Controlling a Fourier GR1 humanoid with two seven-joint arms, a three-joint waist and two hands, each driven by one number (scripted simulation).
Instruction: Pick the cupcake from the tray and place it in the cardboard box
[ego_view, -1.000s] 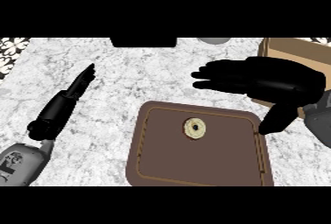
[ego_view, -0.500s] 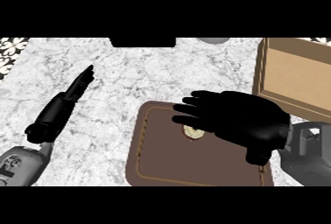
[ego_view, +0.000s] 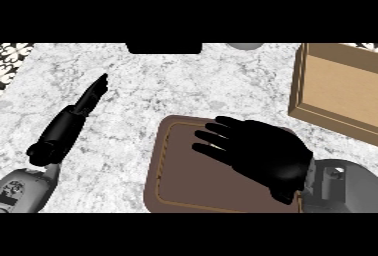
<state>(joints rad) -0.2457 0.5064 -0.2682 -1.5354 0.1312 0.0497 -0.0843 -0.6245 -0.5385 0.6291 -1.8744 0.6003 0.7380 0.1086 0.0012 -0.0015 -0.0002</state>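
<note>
The black right hand (ego_view: 258, 155) is hovering over the brown rectangular tray (ego_view: 177, 185), fingers stretched open, hiding the cupcake. The tan cardboard box (ego_view: 336, 85) is sitting up-right of the tray. The straight-fingered left hand (ego_view: 87, 100) is resting left of it.

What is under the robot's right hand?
The brown tray shows beneath the right hand. No cupcake is visible; the hand covers the tray's middle, hiding anything there.
</note>
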